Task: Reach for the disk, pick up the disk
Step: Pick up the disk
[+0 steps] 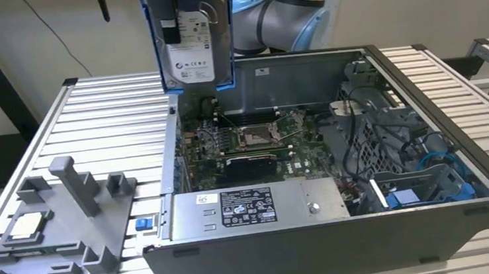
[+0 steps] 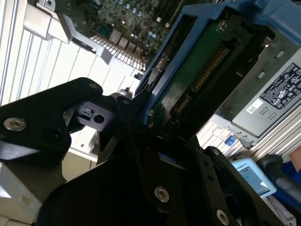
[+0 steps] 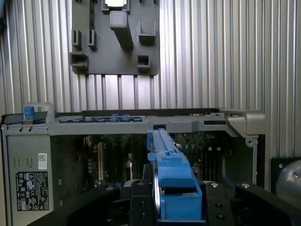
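the claw (image 3: 164,207) is clamped tight on the disk (image 1: 196,38), holding it upright, well above the open computer case (image 1: 446,206) on the table (image 1: 110,122); reaching and pick-up look complete.

Brushed silver metal disk (image 1: 193,32), glossy blue plastic frame.

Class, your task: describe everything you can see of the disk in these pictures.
The disk is a flat silver metal drive with a white printed label, edged by a bright blue plastic frame. In the exterior view it hangs upright in the air above the open computer case, near its rear corner, label facing the camera. In the second wrist view its green circuit-board underside shows. The black gripper is clamped on its blue frame; nothing else touches it.
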Robot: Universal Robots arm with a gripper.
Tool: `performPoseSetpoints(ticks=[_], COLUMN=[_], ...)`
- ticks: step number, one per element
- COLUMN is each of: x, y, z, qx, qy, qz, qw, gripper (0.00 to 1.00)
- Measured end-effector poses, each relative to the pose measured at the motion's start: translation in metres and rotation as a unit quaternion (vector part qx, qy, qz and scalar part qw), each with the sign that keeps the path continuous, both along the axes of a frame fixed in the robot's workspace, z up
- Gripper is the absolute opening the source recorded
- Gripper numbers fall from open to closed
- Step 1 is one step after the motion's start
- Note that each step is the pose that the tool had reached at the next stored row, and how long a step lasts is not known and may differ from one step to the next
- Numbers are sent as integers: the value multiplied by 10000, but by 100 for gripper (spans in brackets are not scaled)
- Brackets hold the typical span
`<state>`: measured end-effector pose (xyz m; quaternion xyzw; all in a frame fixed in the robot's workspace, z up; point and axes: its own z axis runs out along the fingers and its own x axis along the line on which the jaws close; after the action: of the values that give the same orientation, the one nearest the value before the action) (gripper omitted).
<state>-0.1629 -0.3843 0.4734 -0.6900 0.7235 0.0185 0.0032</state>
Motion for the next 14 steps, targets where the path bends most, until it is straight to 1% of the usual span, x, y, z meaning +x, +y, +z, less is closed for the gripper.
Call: performPoseSetpoints(ticks=[8, 14], x=[113, 229], y=[0, 0], z=[0, 0], qx=[0, 0], qy=[0, 2], qz=[0, 0], qw=[10000, 10000], gripper=[0, 0])
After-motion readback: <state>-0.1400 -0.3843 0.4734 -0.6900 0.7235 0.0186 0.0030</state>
